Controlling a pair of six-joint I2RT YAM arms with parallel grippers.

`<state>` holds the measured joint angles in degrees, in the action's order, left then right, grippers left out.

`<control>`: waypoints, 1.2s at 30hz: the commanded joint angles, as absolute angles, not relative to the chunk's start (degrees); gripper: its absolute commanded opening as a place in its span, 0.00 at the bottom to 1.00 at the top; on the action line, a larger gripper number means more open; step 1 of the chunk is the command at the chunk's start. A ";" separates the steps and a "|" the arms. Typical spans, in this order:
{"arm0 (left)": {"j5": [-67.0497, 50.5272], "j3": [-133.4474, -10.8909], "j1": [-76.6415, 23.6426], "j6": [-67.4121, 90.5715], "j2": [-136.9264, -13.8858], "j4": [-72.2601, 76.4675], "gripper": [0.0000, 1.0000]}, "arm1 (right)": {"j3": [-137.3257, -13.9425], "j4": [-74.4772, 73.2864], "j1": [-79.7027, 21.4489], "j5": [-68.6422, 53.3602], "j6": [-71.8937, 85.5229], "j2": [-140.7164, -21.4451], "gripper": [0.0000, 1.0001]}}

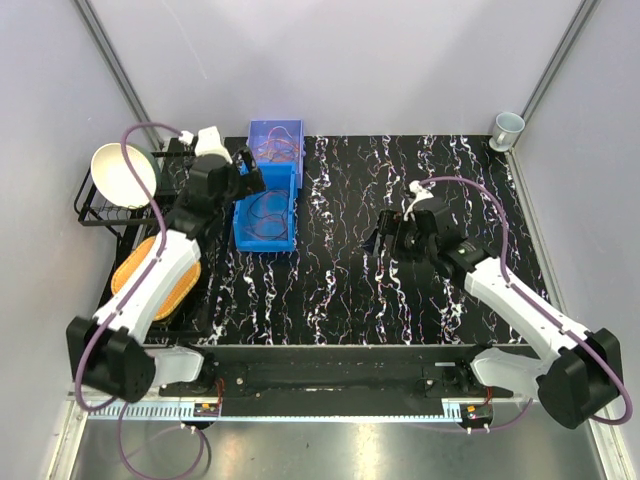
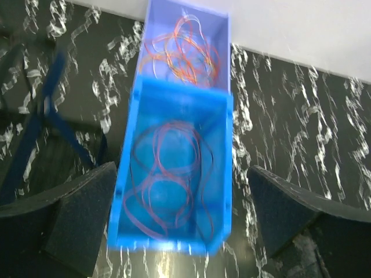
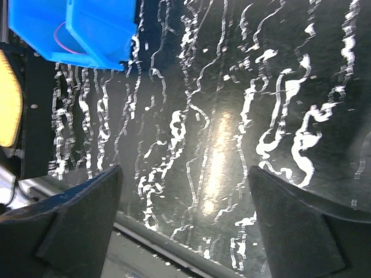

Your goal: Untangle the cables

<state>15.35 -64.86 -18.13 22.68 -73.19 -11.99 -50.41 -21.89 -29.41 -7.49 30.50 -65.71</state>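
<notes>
Cables (image 2: 168, 179): red and brown loops lie in the near blue bin (image 2: 174, 95); an orange-yellow bunch (image 2: 179, 55) sits in the far bin (image 2: 214, 23). Left fingers (image 2: 75, 220) are wide and empty above the near bin. Right fingers (image 3: 75, 214) are wide and empty over the desk (image 3: 232, 116), well apart from both bins. Risk: the loops overlap, so one pinch probably lifts several wires together, tightening the tangle or dragging the light bin.
</notes>
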 commanded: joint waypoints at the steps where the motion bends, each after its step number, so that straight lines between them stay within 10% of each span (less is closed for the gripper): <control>1: 11.78 -59.42 -20.03 25.13 -64.00 -12.83 0.99 | -52.38 -22.50 -29.44 -2.91 28.83 -63.37 0.98; 7: 9.06 -54.15 -27.76 27.51 -54.94 -21.17 0.99 | -49.05 -22.15 -29.36 18.77 34.61 -64.78 0.96; 36: 11.96 -45.26 -33.49 23.64 -39.55 -39.20 0.99 | -44.21 -7.82 -29.44 15.65 21.97 -66.09 1.00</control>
